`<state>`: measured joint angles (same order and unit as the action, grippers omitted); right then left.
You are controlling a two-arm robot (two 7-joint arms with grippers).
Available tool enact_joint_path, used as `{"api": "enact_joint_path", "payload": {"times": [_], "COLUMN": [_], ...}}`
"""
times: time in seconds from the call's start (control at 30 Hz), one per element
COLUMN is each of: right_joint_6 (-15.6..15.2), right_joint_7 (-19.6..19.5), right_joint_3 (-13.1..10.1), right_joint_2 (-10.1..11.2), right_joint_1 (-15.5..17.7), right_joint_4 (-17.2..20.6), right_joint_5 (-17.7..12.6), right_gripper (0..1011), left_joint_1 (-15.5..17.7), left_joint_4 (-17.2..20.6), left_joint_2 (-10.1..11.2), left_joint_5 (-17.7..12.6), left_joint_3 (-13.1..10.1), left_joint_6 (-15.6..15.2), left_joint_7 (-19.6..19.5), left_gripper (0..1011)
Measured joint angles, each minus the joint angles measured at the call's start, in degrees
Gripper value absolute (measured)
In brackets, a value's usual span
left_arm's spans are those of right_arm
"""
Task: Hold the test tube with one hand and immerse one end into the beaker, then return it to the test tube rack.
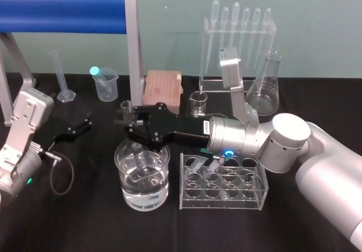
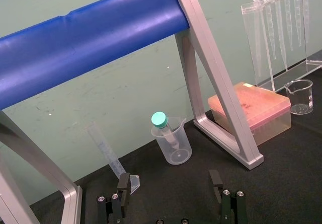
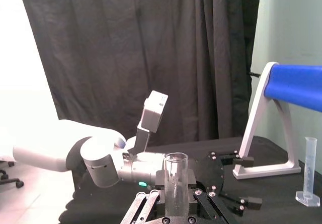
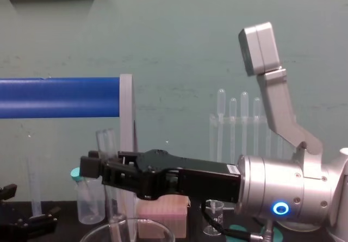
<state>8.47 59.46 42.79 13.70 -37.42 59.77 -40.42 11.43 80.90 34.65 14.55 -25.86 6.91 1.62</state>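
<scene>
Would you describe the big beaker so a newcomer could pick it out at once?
From the blue bar, come toward the robot. Beside the clear test tube rack, beneath the right gripper holding the test tube, stands the beaker: the widest glass vessel, holding liquid.

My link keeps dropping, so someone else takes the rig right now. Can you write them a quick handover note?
Right gripper: shut on the test tube, holding it upright over the beaker.
Left gripper: open, holding nothing, parked low at the table's left side.
Test tube rack: stands just to the right of the beaker.
Done: the tube is in hand, with its lower end down inside the beaker, apparently in the liquid.
Left: lift the tube out, carry it right, seat it in the rack, release.
</scene>
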Motion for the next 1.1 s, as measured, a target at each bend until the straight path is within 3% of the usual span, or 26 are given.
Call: {"api": "enact_joint_path", "payload": {"times": [0.33, 0.7, 0.8, 0.83, 0.97, 1.0, 1.1], "right_joint_6": [1.3, 3.7, 4.2, 4.2, 3.5, 3.5, 2.4], "right_joint_7": [0.3, -4.5, -7.3, -7.3, -13.4, -13.4, -16.5], "right_joint_3": [-2.0, -6.2, -8.5, -8.5, -12.5, -12.5, -15.3], "right_joint_2": [0.5, 4.5, 7.1, 7.1, 12.5, 12.5, 15.5], "right_joint_1": [0.6, 1.2, 2.4, 2.4, 6.5, 6.5, 10.4], "right_joint_4": [2.9, 13.0, 17.9, 17.9, 25.2, 25.2, 28.6], "right_joint_5": [-1.4, -1.7, -1.7, -1.7, -1.3, -1.3, -2.3], "right_gripper": [224, 224, 224, 224, 224, 224, 224], "left_joint_1": [0.0, 0.0, 0.0, 0.0, 0.0, 0.0, 0.0], "left_joint_4": [0.0, 0.0, 0.0, 0.0, 0.0, 0.0, 0.0], "left_joint_2": [0.0, 0.0, 0.0, 0.0, 0.0, 0.0, 0.0], "left_joint_5": [0.0, 0.0, 0.0, 0.0, 0.0, 0.0, 0.0], "left_joint_3": [0.0, 0.0, 0.0, 0.0, 0.0, 0.0, 0.0], "left_joint_6": [0.0, 0.0, 0.0, 0.0, 0.0, 0.0, 0.0], "left_joint_7": [0.0, 0.0, 0.0, 0.0, 0.0, 0.0, 0.0], "left_gripper": [1000, 1000, 1000, 1000, 1000, 1000, 1000]}}
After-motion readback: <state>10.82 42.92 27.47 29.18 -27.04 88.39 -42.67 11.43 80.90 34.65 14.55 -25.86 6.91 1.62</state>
